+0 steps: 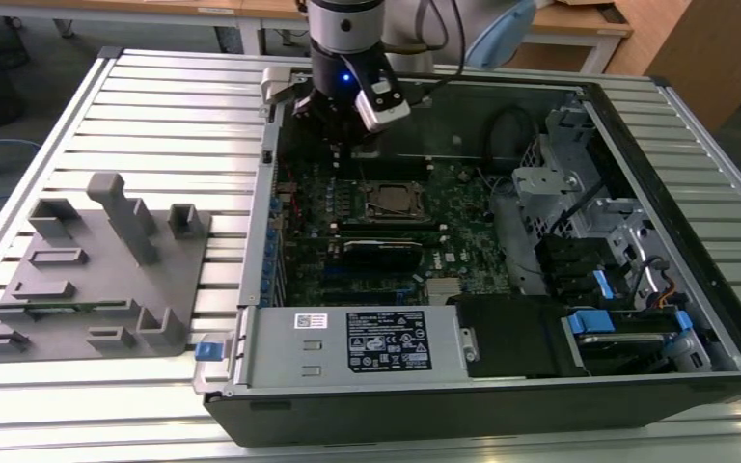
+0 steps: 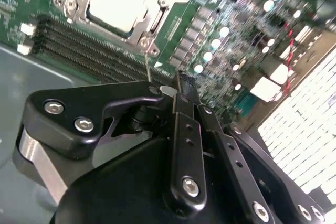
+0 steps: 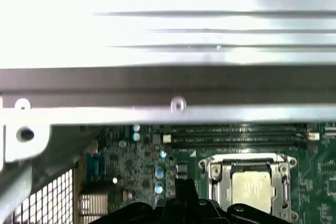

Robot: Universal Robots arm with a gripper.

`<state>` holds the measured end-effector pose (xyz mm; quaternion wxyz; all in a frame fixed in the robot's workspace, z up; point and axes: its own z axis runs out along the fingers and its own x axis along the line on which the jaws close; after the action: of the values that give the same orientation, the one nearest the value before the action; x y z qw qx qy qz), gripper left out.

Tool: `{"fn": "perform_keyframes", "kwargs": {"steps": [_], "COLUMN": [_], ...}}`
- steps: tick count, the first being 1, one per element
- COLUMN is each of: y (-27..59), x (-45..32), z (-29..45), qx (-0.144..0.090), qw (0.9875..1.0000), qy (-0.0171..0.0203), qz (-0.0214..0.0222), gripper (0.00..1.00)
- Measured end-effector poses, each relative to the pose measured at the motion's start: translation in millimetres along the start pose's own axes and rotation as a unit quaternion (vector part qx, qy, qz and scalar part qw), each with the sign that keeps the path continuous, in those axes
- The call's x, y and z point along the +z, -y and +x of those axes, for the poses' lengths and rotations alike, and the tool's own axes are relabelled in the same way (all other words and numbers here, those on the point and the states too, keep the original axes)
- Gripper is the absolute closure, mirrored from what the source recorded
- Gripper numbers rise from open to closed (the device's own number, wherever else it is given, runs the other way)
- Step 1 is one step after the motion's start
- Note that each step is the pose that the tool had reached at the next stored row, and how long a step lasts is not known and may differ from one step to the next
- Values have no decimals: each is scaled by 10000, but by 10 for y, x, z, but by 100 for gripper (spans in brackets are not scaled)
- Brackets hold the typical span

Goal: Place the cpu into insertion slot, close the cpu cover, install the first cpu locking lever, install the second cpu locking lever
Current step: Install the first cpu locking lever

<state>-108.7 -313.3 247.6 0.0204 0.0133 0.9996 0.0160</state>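
Note:
The cpu (image 2: 113, 1) shows its dull silver top inside the insertion slot (image 1: 390, 201), with green board all around. The cpu cover (image 2: 163, 1), a thin metal frame, lies flat around the chip; in the first wrist view the cpu (image 3: 252, 187) sits under the same frame. A thin wire locking lever (image 2: 147, 64) rises from the socket's corner towards the gripper's linkage. My gripper (image 2: 184, 80) hangs shut a short way off the socket with nothing seen between its fingers. In the exterior view the gripper (image 1: 348, 152) is over the board at the case's far side.
The open computer case (image 1: 679, 125) lies on a slatted metal table. Memory slots (image 2: 89, 51) run beside the socket. A black card (image 1: 381, 253) and a power supply (image 1: 358, 342) lie nearer the front. A grey fixture tray (image 1: 88, 280) stands on the exterior view's left.

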Motion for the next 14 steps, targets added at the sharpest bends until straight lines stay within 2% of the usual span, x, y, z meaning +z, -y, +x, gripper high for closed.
{"fn": "perform_keyframes", "kwargs": {"steps": [3, 7, 11, 14], "y": [-46, -56, -58, -59], "x": [8, 4, -55, -58], "z": [3, 5, 2, 2], "qx": [0, -1, 0, 0], "qw": [10000, 10000, 10000, 10000], "qy": [0, -1, -1, 3], "qz": [0, 1, 1, -2], "gripper": [90, 90, 90, 90]}}
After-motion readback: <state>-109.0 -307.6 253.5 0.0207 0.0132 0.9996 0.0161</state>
